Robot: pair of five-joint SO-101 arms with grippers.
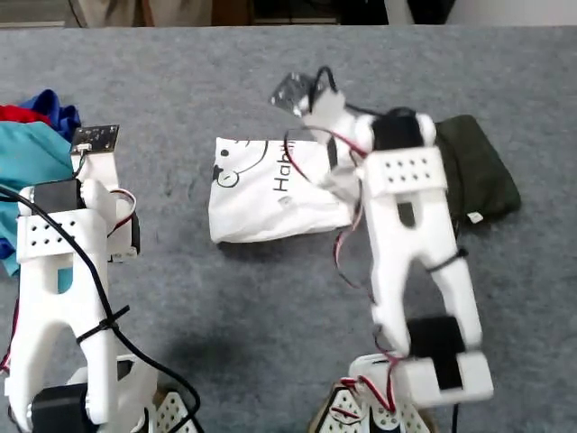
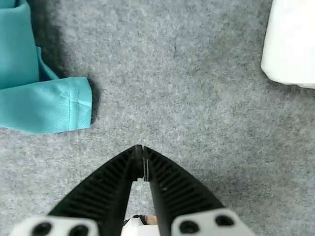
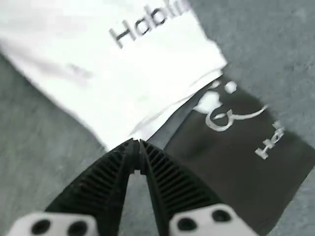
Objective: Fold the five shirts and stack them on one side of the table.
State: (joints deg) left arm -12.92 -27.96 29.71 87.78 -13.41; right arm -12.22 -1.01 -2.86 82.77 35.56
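**Bench inventory, nearest items first**

1. Left arm [image 1: 63, 262]: is being shown at the lower left of the high view, rising from the bottom edge.
2. Left gripper [image 2: 139, 158]: is being held clenched, with its black ribbed fingers meeting tip to tip and nothing between them. It is hanging over bare grey bench [image 2: 197, 98].
3. Right arm [image 1: 415, 234]: is being shown at the lower right of the high view, stretching up toward the middle of the frame.
4. Right gripper [image 3: 135, 153]: is likewise being held clenched, with no cloth seen between the fingers. Its tips are being held just at the edge of the white shirt [image 3: 98, 83].
5. White shirt: is lying folded in the middle of the high view, with dark print showing on its upper face. Its corner is being caught in the upper right of the left wrist view.
6. Dark shirt [image 3: 236, 157]: is lying folded, with white print on it, against the white shirt's edge. In the high view it is sitting at the right, partly covered by the right arm.
7. Teal shirt [image 2: 39, 98]: is lying unfolded at the left edge of the high view, with a hemmed end spreading onto the bench.
8. Red shirt [image 1: 13, 113] and blue shirt [image 1: 50, 104]: are being kept heaped with the teal one at the upper left of the high view.
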